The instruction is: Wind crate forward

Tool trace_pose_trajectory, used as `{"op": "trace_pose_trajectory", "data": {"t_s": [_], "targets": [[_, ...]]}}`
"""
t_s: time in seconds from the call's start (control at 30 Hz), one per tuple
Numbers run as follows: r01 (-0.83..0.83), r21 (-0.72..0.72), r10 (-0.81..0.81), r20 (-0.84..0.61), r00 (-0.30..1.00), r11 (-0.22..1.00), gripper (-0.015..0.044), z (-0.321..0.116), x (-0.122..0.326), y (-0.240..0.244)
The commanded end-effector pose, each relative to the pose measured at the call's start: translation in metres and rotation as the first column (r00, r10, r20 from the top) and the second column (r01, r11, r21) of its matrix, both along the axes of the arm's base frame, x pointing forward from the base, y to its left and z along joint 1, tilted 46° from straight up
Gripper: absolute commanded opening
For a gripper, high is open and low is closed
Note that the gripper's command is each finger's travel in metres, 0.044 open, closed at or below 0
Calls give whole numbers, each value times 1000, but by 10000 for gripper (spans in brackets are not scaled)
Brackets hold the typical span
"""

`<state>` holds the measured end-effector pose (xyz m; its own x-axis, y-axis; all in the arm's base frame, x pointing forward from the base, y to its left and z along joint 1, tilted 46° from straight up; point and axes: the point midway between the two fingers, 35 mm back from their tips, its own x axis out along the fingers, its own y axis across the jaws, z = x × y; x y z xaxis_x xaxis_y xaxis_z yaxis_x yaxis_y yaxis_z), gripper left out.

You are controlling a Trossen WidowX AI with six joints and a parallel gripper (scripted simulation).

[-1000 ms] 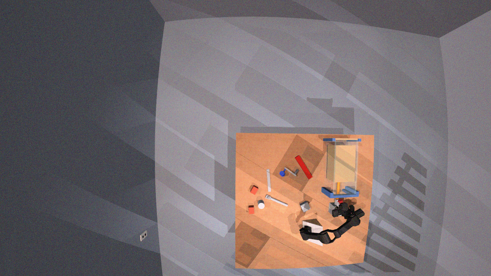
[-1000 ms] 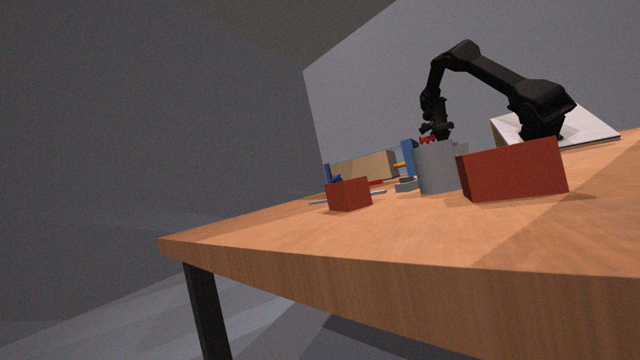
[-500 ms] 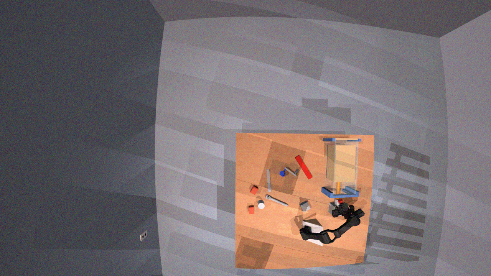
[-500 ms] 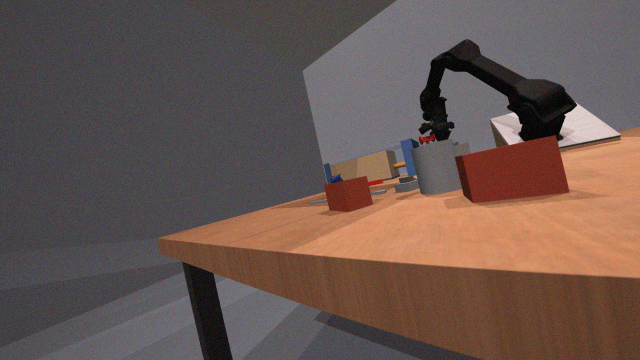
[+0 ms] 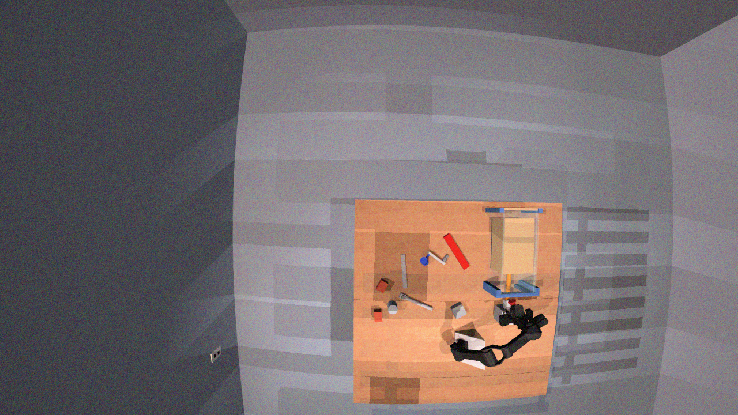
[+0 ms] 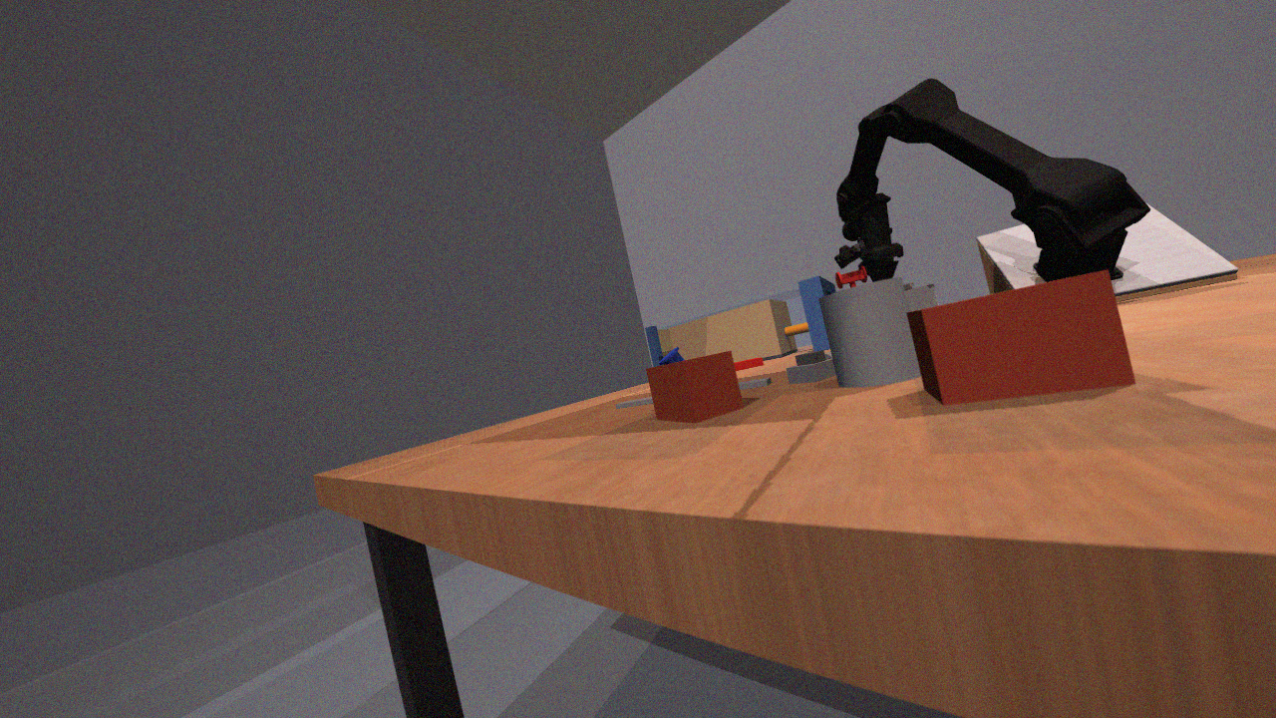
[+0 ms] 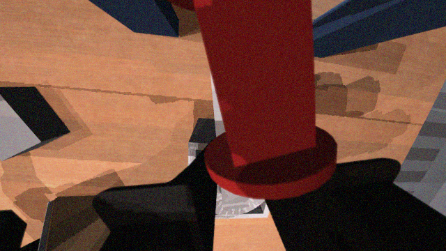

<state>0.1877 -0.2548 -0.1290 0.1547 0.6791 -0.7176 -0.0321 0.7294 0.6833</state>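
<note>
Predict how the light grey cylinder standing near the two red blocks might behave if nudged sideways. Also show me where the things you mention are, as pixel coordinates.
The cylinder point(image 5: 392, 307) point(image 6: 872, 334) would probably slide upright under a low push, given its broad flat base. Pushed near the top, it might tip. Once over, its round wall would likely let it roll.
</note>
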Motion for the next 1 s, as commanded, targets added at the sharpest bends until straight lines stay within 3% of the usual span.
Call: {"op": "trace_pose_trajectory", "data": {"t_s": [0.0,0.97], "targets": [[9,5,-9,-21,1000,1000,0,-4,0,2],[-132,-14,133,115,985,991,0,0,0,7]]}}
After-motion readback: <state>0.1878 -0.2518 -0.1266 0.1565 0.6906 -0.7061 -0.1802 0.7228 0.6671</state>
